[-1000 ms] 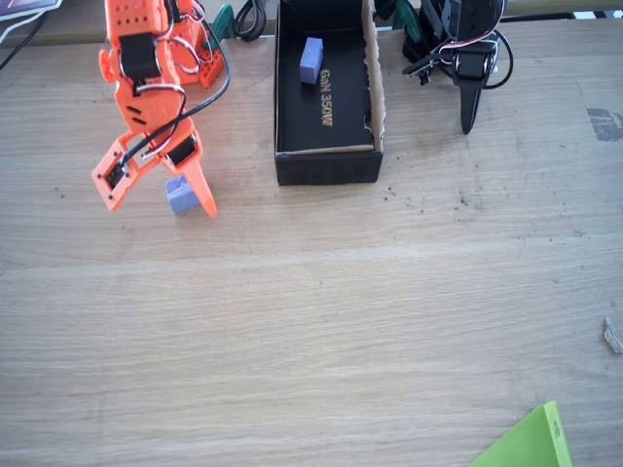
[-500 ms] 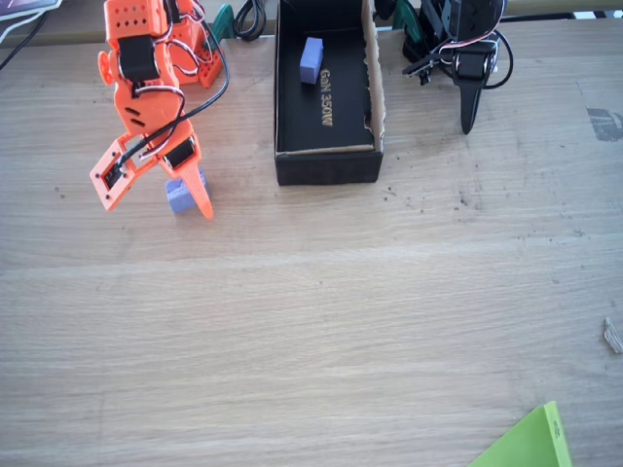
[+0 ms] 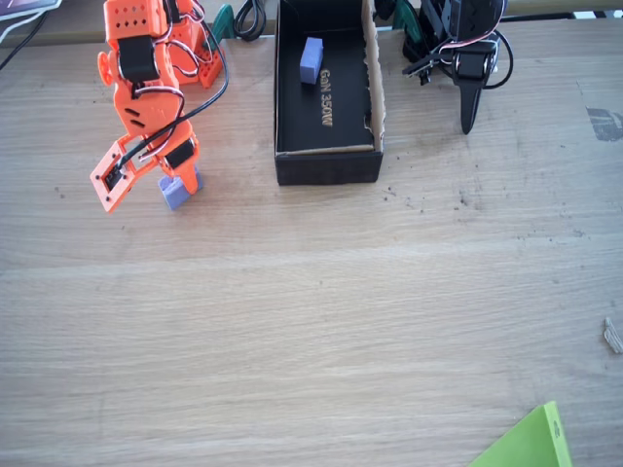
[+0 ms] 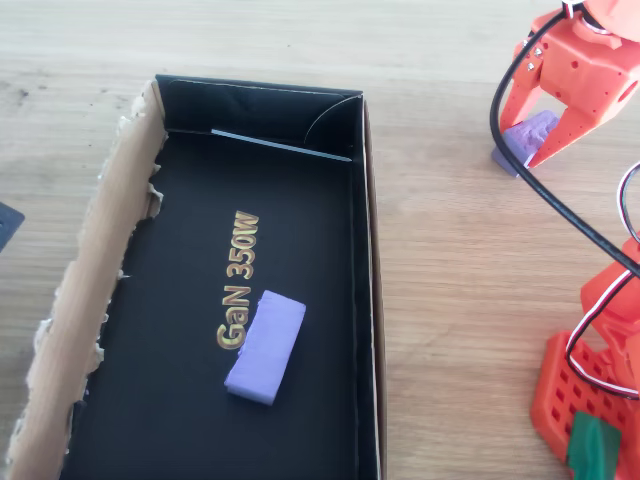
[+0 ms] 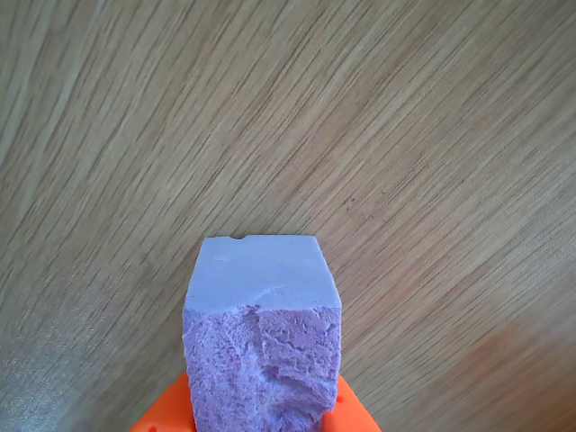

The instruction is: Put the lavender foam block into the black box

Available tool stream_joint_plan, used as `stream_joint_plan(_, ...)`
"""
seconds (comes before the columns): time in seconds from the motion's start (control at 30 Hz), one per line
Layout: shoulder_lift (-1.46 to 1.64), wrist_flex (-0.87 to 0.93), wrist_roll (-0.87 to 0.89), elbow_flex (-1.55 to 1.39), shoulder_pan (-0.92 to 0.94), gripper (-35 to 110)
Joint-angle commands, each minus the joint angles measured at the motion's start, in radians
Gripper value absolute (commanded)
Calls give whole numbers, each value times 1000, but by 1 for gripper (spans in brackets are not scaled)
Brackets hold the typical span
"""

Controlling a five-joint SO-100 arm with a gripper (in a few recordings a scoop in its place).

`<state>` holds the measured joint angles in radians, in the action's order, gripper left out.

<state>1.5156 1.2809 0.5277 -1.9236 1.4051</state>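
The lavender foam block [image 3: 178,191] sits low at the table, left of the black box [image 3: 326,165], and my orange gripper [image 3: 177,183] is shut on it. From overhead, the block [image 4: 527,138] is pinched between the two orange fingers [image 4: 512,92] and looks down at the wood. In the wrist view its jagged torn face [image 5: 263,351] points at the camera, with an orange finger [image 5: 162,418] under it. The box [image 4: 368,300] lies open, with gold lettering on its floor and a torn brown edge along one side.
A slimmer, smooth lavender block [image 3: 311,60] lies inside the box [image 4: 266,347]. My arm's orange base [image 4: 585,400] and a black cable [image 4: 560,215] stand beside the box. A green sheet [image 3: 526,443] lies at the near right corner.
The gripper was wide open with the block beside one finger. It has since swung in and shut on the block, which has shifted slightly.
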Motion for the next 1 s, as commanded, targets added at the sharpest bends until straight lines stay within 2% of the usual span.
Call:
stream_joint_plan(0.0,21,0,25,6,11,0)
stream_joint_plan(0.2,112,54,38,6,5,0)
stream_joint_plan(0.53,443,293,87,38,-3,0)
stream_joint_plan(0.73,614,285,81,51,-9,0)
stream_joint_plan(0.97,522,393,61,285,9,0)
